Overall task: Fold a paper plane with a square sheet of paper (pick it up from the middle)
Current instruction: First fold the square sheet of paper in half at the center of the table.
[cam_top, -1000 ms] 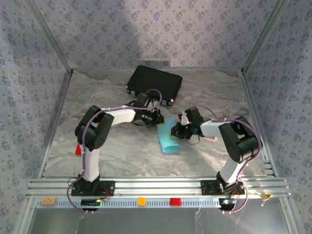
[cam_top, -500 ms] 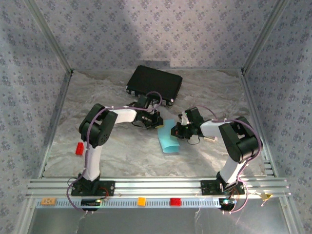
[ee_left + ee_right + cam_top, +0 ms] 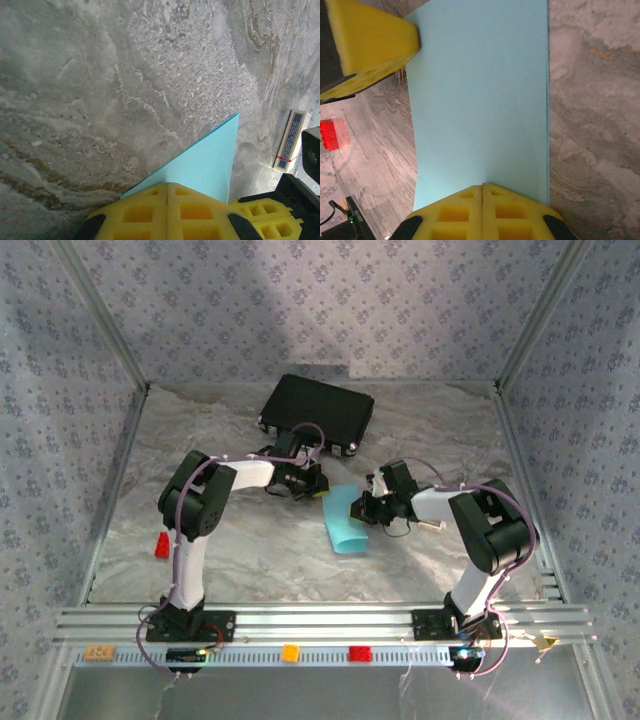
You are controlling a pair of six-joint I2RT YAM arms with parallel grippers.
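Observation:
The square sheet of paper (image 3: 345, 524) lies folded into a light blue rectangle on the marble tabletop, its near short end curling up a little. My left gripper (image 3: 321, 494) is shut, its yellow tips (image 3: 166, 184) set down on the far corner of the paper (image 3: 210, 165). My right gripper (image 3: 358, 512) is shut too, its tips (image 3: 482, 185) resting on the paper (image 3: 480, 100) at its right edge. I cannot tell whether either pair of jaws pinches the sheet. The left gripper's yellow finger (image 3: 370, 45) shows at the sheet's far corner.
A black case (image 3: 318, 412) lies behind the arms at the back. A red brick (image 3: 161, 545) sits left of the left arm. An orange brick (image 3: 290, 652) and a red brick (image 3: 359, 653) rest on the front rail. Metal frame posts and patterned walls enclose the table.
The left arm's elbow has swung slightly while its gripper stayed at the sheet's far corner. The right arm and the paper have not moved.

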